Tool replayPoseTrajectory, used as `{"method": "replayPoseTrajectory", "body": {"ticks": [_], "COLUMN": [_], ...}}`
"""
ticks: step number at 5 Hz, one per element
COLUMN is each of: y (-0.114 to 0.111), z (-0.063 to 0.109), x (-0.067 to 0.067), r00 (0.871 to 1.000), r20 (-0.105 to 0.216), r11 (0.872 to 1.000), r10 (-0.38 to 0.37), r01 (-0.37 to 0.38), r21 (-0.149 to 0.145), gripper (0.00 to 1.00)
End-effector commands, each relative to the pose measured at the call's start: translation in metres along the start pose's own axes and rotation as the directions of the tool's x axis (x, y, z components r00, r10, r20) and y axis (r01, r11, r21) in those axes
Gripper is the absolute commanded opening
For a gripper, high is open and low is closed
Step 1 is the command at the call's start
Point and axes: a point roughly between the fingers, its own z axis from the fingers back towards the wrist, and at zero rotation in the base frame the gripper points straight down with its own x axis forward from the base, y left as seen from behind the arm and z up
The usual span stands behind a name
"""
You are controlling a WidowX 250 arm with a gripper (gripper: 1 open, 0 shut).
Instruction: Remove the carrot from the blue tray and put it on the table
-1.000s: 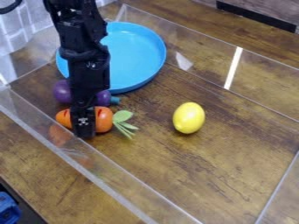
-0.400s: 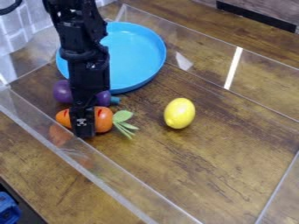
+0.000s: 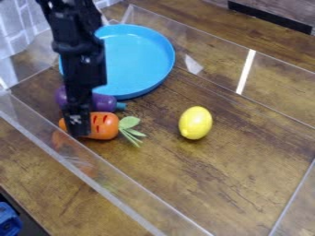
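Observation:
The orange carrot lies on the dark wood table just in front of the blue tray, its green top pointing right. My gripper hangs straight down at the carrot's left end, its black fingers open, one on each side of that end. The arm hides part of the carrot and of the tray's left rim. The blue tray has nothing visible in it.
A purple eggplant sits behind the gripper against the tray's front rim. A yellow lemon lies on the table to the right. Clear acrylic walls edge the table close to the gripper's left.
The arm has shifted slightly left and back, showing more of the carrot. The lemon has wobbled a little on the table.

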Motion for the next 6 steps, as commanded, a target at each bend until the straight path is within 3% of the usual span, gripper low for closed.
{"method": "replayPoseTrajectory", "body": {"ticks": [1, 4, 6], "y": [0.009, 0.013, 0.017], "z": [0.012, -0.004, -0.011], "x": [0.000, -0.001, -0.001], "r00": [1.000, 1.000, 1.000], "r20": [0.025, 0.020, 0.027], "r11": [0.998, 0.998, 0.996], "r10": [-0.001, 0.005, 0.008], "r01": [-0.001, -0.006, -0.010], "r21": [0.063, 0.065, 0.085], "gripper": [1.00, 1.00, 1.00]}}
